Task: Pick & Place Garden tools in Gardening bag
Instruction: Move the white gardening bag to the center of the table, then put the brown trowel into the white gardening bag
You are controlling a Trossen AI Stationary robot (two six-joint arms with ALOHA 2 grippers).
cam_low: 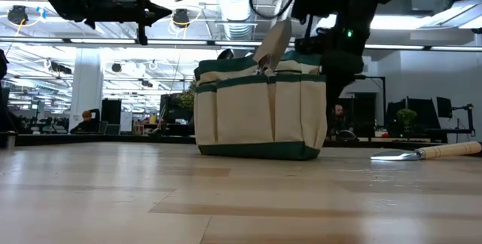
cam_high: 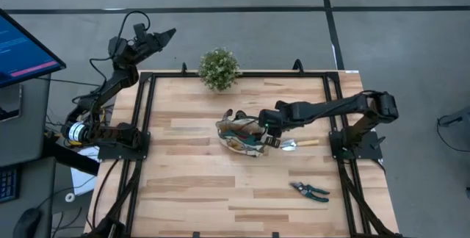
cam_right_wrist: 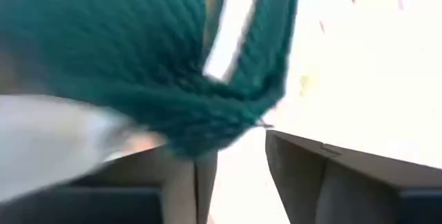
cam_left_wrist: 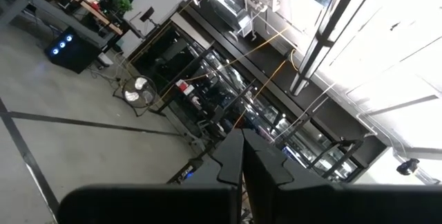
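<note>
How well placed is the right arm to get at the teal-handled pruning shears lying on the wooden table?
Probably well. The teal-handled pruning shears lie alone on bare wooden table on the right arm's side, nothing around them. The right gripper is busy at the beige canvas bag.

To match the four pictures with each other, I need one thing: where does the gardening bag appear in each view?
High view: the gardening bag sits near the table's middle, under the right end effector.
Low view: the bag stands centre, upright, a trowel blade sticking out of its top.
Left wrist view: not in it; only the room.
Right wrist view: its teal fabric covers the upper left to middle, very close.
Shared landmark: the loose trowel beside the bag.
</note>
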